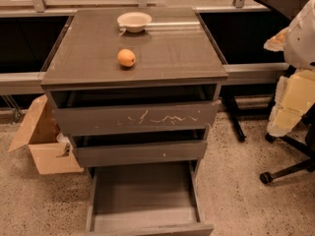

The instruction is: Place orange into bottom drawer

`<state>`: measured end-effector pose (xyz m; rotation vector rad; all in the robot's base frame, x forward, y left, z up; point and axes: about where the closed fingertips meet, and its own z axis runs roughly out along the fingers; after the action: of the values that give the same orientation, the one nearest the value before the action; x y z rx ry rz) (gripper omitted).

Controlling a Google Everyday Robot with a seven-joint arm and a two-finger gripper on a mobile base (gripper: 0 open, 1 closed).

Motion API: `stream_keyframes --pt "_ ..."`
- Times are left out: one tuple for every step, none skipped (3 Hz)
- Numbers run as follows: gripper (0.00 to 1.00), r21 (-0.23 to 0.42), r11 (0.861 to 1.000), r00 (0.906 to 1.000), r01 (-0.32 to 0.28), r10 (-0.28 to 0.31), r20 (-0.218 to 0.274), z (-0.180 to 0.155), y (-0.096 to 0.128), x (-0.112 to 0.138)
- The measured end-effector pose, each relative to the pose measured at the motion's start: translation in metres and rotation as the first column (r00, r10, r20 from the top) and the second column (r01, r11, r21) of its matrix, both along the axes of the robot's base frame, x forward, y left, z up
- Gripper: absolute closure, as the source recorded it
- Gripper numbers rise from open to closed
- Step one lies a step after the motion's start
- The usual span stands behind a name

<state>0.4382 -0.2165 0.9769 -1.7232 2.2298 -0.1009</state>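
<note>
The orange [126, 58] sits on top of the dark cabinet [172, 53], left of centre, nothing touching it. The bottom drawer [143, 191] is pulled far out, and its flat grey inside is bare. My arm comes in at the right edge as a white rounded part [302, 33]. Below it, my cream-coloured gripper [290, 104] hangs to the right of the cabinet, well away from the orange and holding nothing that I can see.
A cream-white bowl [134, 21] stands at the back of the cabinet top. The scratched top drawer [135, 118] and the middle drawer [140, 153] stand slightly out. An open cardboard box [42, 141] lies on the floor at left. A wheeled chair base [288, 166] is at right.
</note>
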Motion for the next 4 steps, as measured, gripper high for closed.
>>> stream_keyframes --pt "0.00 0.000 1.000 1.0000 0.000 0.000 0.000 0.000 0.000 0.000" --pt "0.00 0.033 0.999 0.9995 -0.030 0.030 0.010 -0.002 0.019 0.026" --pt "0.00 0.063 0.996 0.9982 -0.058 0.057 0.014 -0.007 0.038 0.050" --pt "0.00 0.148 0.987 0.9978 -0.064 0.061 0.023 -0.017 0.069 0.082"
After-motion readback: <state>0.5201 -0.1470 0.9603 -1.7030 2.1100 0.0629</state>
